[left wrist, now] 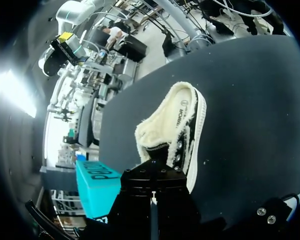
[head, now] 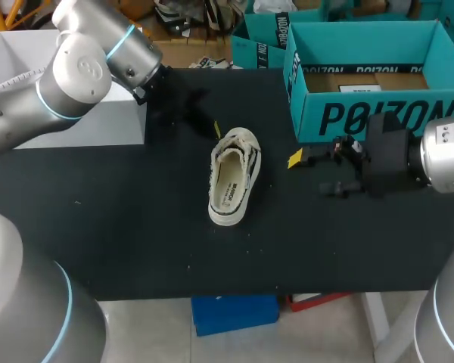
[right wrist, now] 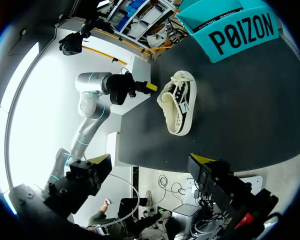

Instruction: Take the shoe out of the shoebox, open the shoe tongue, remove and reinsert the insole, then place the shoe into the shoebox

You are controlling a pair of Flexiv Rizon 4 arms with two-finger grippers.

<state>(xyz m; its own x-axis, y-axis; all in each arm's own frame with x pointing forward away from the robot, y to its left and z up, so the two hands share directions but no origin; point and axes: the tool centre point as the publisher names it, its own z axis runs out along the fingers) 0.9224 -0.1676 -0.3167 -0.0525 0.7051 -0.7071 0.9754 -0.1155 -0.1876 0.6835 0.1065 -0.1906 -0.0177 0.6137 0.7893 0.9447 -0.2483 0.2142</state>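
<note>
A black-and-white shoe with a fleecy lining stands sole-down in the middle of the black table, its insole showing inside. Behind it to the right is the open teal shoebox, with no shoe in it. My left gripper hovers just behind the shoe's toe end, shut and holding nothing. In the left wrist view the shoe lies right ahead of it. My right gripper stands open to the shoe's right, in front of the box. The right wrist view shows the shoe well ahead of that gripper, with the box beyond.
A white box stands at the back left of the table, under my left arm. A second teal box sits behind the table's far edge.
</note>
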